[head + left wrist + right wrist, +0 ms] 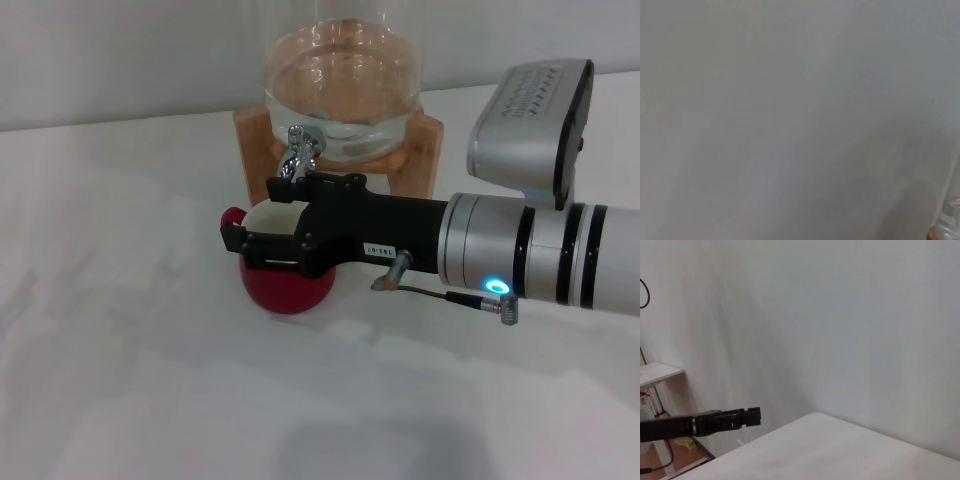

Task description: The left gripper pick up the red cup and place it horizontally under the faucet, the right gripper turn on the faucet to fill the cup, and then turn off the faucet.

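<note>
The red cup stands upright on the white table, just in front of and below the faucet. Its white inside and small handle show behind the claw. My right gripper reaches in from the right well above the cup's rim. It is open, with one finger by the faucet's spout and the other over the cup's front rim. A slim black claw, the left gripper, shows only in the right wrist view, far off beyond the table's edge.
The faucet belongs to a glass water jar on a wooden stand at the back of the table. A corner of the jar shows in the left wrist view, which otherwise faces a plain wall.
</note>
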Action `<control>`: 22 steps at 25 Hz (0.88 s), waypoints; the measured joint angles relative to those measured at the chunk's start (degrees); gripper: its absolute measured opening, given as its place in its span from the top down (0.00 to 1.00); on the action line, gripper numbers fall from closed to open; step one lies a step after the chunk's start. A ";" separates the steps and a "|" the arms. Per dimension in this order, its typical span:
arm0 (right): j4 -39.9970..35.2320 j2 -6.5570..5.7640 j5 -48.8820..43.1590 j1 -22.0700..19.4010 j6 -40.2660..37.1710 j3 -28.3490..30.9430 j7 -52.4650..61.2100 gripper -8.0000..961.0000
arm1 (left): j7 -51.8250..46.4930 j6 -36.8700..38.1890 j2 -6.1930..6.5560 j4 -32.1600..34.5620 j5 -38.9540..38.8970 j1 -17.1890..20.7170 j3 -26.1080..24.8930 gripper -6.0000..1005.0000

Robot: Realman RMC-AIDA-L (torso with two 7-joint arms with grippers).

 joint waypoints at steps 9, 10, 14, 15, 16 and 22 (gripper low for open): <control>0.04 0.00 0.02 0.12 0.04 0.00 0.00 0.19 | 0.03 0.08 0.01 0.00 0.01 -0.04 -0.09 0.13; 0.18 0.02 0.02 0.16 0.01 0.00 0.00 0.19 | 0.03 0.09 0.01 0.01 0.01 -0.06 -0.09 0.13; 0.46 0.06 0.03 0.24 -0.31 0.23 0.00 0.19 | 0.03 0.08 0.01 0.03 0.01 -0.05 -0.08 0.13; 0.48 0.06 0.04 0.24 -0.36 0.38 0.00 0.19 | 0.03 0.07 0.01 0.03 0.01 0.00 -0.08 0.13; 0.49 0.06 0.03 0.25 -0.39 0.54 -0.01 0.19 | 0.03 0.00 0.01 0.03 0.01 0.06 -0.08 0.13; 0.79 0.09 0.04 0.27 -0.69 1.32 0.00 0.19 | 0.02 -0.47 0.01 0.03 0.01 0.26 -0.08 0.13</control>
